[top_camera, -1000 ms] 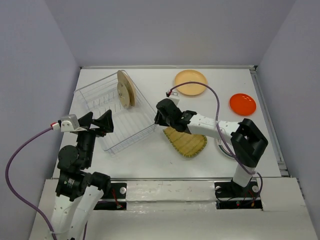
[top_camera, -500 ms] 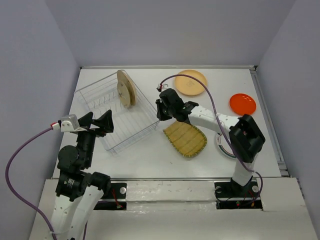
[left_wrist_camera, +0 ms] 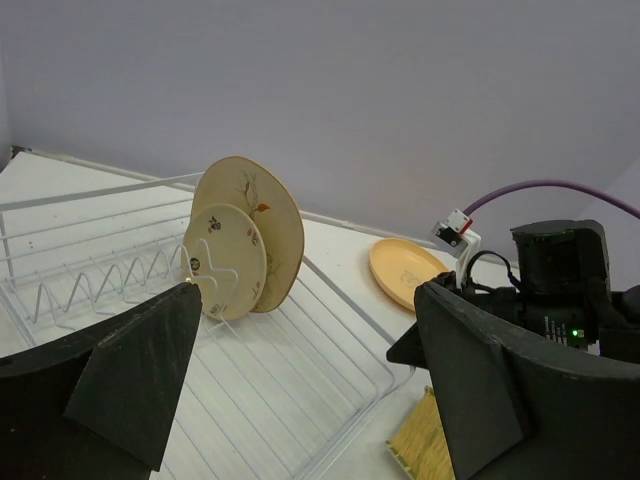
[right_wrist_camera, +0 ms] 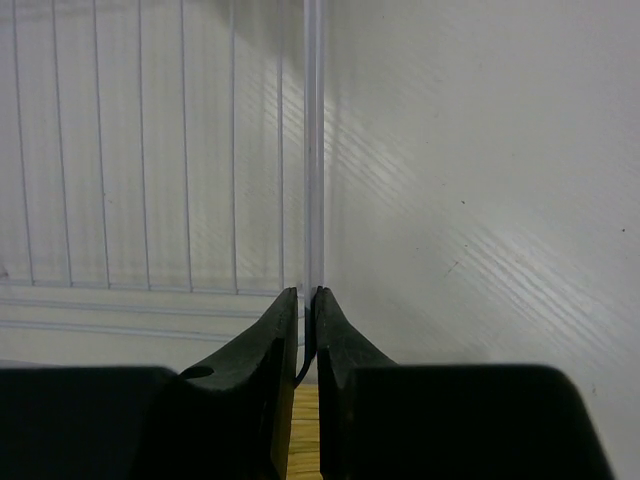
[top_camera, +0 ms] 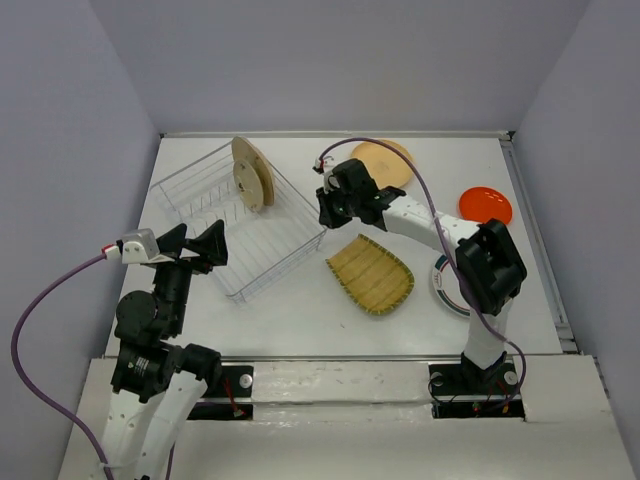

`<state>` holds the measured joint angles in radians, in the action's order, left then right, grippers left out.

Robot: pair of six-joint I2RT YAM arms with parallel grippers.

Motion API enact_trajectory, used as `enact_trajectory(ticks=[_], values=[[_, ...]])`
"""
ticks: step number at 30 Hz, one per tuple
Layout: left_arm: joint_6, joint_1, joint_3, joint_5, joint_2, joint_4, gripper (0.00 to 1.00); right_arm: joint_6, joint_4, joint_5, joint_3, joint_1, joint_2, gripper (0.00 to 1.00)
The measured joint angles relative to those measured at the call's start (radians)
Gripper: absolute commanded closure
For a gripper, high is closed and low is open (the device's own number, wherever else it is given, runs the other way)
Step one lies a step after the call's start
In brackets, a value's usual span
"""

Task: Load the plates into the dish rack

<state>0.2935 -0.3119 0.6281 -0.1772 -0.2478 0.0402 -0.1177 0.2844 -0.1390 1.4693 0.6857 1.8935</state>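
Observation:
The wire dish rack (top_camera: 235, 225) lies at the left centre of the table, with two tan plates (top_camera: 251, 174) standing upright in it. My right gripper (top_camera: 328, 207) is shut on the rack's right rim wire (right_wrist_camera: 314, 150), its tips (right_wrist_camera: 307, 300) pinching the rod. The squarish yellow ribbed plate (top_camera: 372, 273) lies flat just below it. A tan plate (top_camera: 388, 160) and a red-orange plate (top_camera: 487, 205) lie at the back right. The white ringed plate (top_camera: 441, 286) is partly hidden under the right arm. My left gripper (top_camera: 196, 246) is open and empty at the rack's near-left side.
The left wrist view looks across the rack (left_wrist_camera: 330, 400) to the two upright plates (left_wrist_camera: 262, 232), the flat tan plate (left_wrist_camera: 405, 270) and the right arm (left_wrist_camera: 560, 290). Grey walls enclose the table on three sides.
My right gripper has moved back and to the right, off the yellow plate. The rack's right corner has shifted with it. The left arm has not moved.

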Motion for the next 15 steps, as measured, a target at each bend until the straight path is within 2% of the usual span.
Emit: enact_trajectory(ticks=[8,9,11,12,13,14,15], values=[[0.000,0.000,0.000,0.006,0.000,-0.006,0.01,0.072,0.004,-0.059,0.000,-0.029,0.000,0.93],[0.000,0.000,0.000,0.007,0.000,-0.006,0.01,0.075,0.005,-0.065,0.000,-0.030,0.000,0.90],[0.001,0.000,0.000,0.008,-0.001,-0.006,0.01,0.078,0.005,-0.072,0.000,-0.032,0.001,0.78],[0.001,0.000,0.000,0.009,-0.002,-0.006,0.01,0.077,0.005,-0.072,0.002,-0.032,0.002,0.64],[0.001,0.000,0.000,0.009,-0.002,-0.006,0.01,0.076,0.008,-0.071,0.004,-0.032,0.004,0.57],[0.001,0.000,0.000,0.009,-0.002,-0.006,0.01,0.071,0.010,-0.072,0.007,-0.033,0.004,0.43],[0.002,0.000,0.000,0.010,-0.002,-0.006,0.01,0.063,0.011,-0.070,0.009,-0.033,0.004,0.36]])
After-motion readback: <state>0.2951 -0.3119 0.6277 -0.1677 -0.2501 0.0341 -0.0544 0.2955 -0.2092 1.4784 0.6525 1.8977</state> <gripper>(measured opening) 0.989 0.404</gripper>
